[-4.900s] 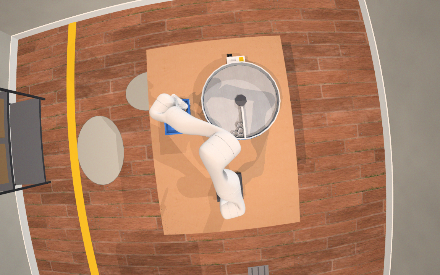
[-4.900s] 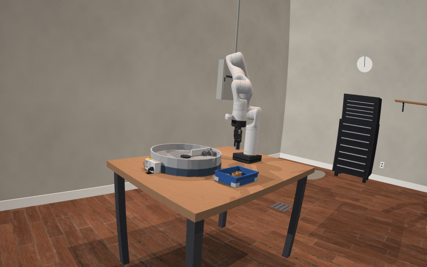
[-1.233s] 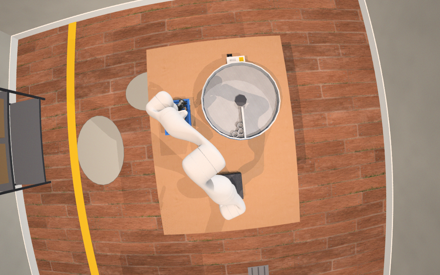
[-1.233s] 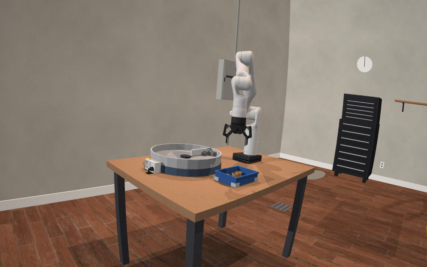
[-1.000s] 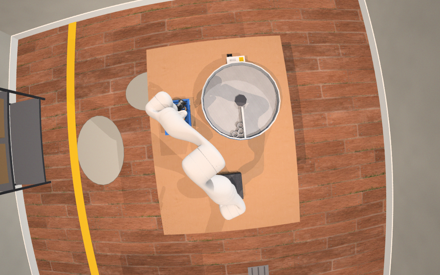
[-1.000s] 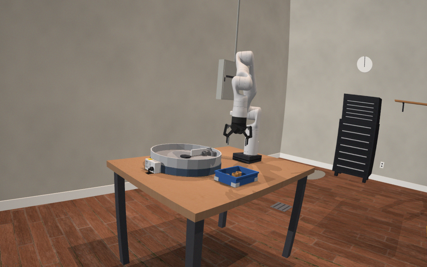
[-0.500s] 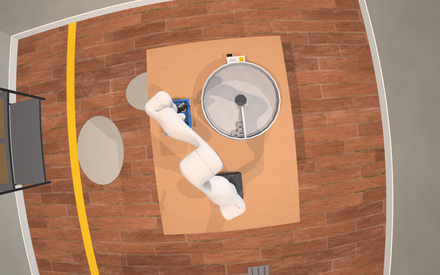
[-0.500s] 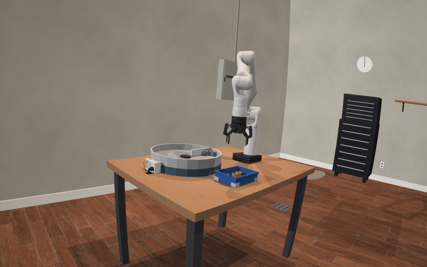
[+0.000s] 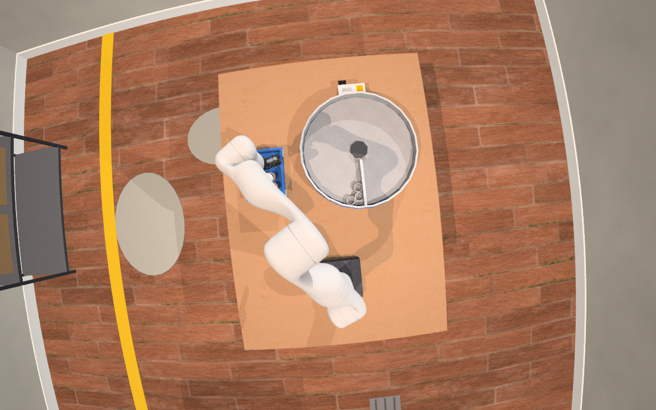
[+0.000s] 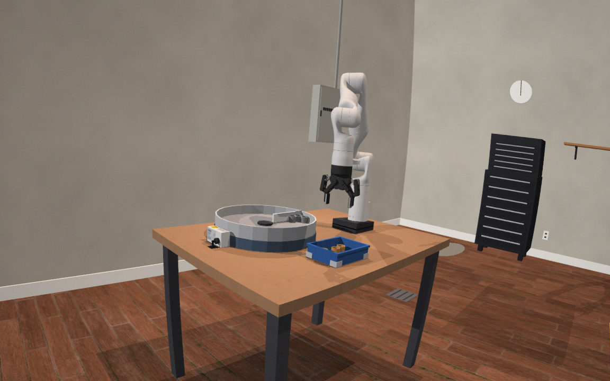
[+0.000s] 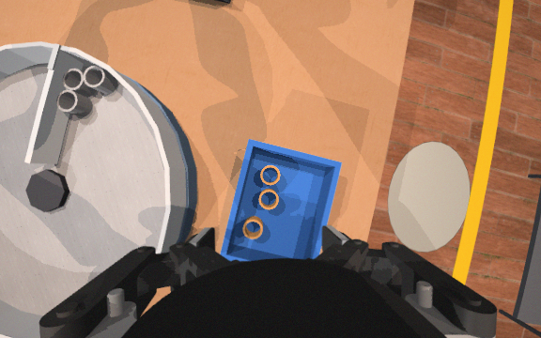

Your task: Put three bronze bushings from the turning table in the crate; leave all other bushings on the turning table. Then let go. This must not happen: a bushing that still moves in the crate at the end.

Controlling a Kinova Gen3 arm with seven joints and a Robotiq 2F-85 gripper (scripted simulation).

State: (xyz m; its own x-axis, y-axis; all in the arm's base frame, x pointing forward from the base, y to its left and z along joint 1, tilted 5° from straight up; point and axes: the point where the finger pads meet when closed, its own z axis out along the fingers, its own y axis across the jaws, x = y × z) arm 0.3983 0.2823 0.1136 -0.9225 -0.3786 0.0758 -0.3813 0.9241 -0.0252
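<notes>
Three bronze bushings (image 11: 270, 175) (image 11: 269, 199) (image 11: 253, 228) stand upright in a row inside the blue crate (image 11: 294, 152) (image 9: 275, 151) (image 10: 326, 258); they also show in the side view (image 10: 337, 247). Three grey bushings (image 11: 73, 79) (image 9: 356, 193) (image 10: 295, 217) cluster against the white divider bar (image 11: 40, 113) at the rim of the round grey turning table (image 11: 111, 155) (image 9: 330, 132) (image 10: 269, 234). My gripper (image 10: 340, 191) (image 9: 270, 162) (image 11: 269, 238) hangs high above the crate, fully open and empty.
The turning table's dark hub (image 9: 358, 148) (image 11: 47, 190) sits at its centre. A small control box (image 9: 351, 87) (image 10: 217, 235) stands at the turning table's far side. My arm's black base (image 9: 345, 267) (image 10: 352, 223) is on the same wooden table (image 9: 396, 254). The crate lies near the table's edge.
</notes>
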